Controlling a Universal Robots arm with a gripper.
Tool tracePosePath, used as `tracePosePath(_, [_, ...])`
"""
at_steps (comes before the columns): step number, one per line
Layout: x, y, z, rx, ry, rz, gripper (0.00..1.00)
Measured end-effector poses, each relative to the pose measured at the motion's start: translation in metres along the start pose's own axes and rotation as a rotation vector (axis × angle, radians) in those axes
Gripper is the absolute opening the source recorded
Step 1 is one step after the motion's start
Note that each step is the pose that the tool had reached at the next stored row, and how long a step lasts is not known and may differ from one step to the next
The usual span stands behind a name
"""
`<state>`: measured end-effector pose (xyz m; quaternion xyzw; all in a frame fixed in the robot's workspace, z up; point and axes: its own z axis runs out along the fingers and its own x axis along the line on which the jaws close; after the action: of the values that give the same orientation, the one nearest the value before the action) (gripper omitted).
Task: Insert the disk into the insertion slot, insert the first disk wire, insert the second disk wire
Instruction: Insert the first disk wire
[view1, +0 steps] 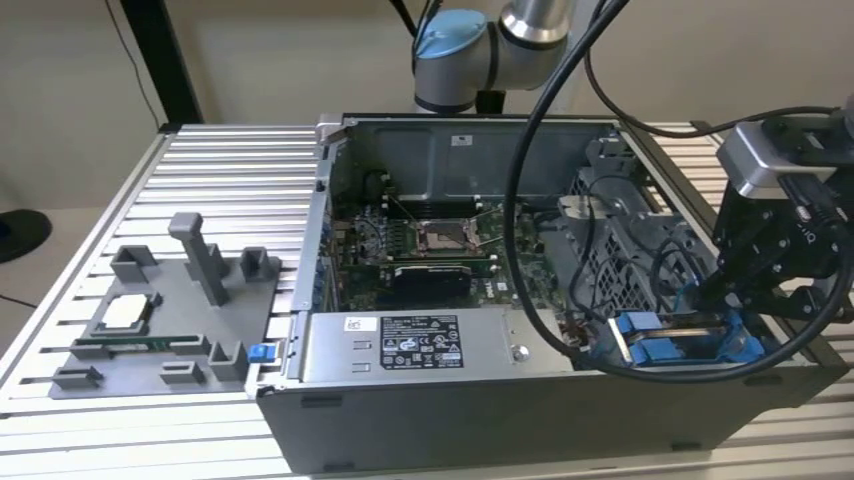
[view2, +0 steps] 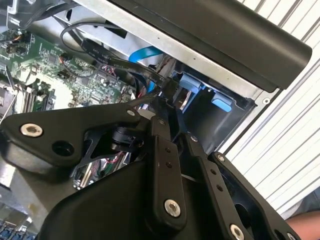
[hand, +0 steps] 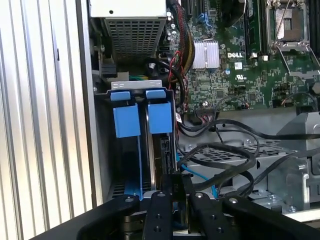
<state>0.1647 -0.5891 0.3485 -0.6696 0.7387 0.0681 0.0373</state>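
The insertion slot (hand: 134, 85) is a grey metal bay with blue fittings at the case's front corner, on the exterior view's right (view1: 747, 350). The disk (hand: 164, 152) stands edge-on inside it behind a blue carrier tab (hand: 160, 118), beside a second blue tab (hand: 126, 120). My gripper (hand: 177, 184) hangs right over the disk's end, also in the exterior view (view1: 705, 300). Its fingers stand close together on what looks like the black connector of a disk wire (view2: 107, 56), pressed at the disk's end (view2: 167, 97). A blue wire (hand: 196, 173) runs beside it.
The open case (view1: 400, 420) holds a motherboard (view1: 427, 240) and a labelled grey power supply box (view1: 414, 345). Loose black cables (hand: 225, 150) cross the drive cage near my fingers. A grey fixture tray (view1: 160, 320) sits on the slatted table on the exterior view's left.
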Motion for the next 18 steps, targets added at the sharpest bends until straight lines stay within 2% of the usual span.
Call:
tracePosePath(12, [0.0,0.0,0.0002,-0.0017,0.0008,-0.012,0.0])
tracePosePath(18, [0.0003,-0.0001,0.0022,-0.0013,0.0044,-0.012,0.0])
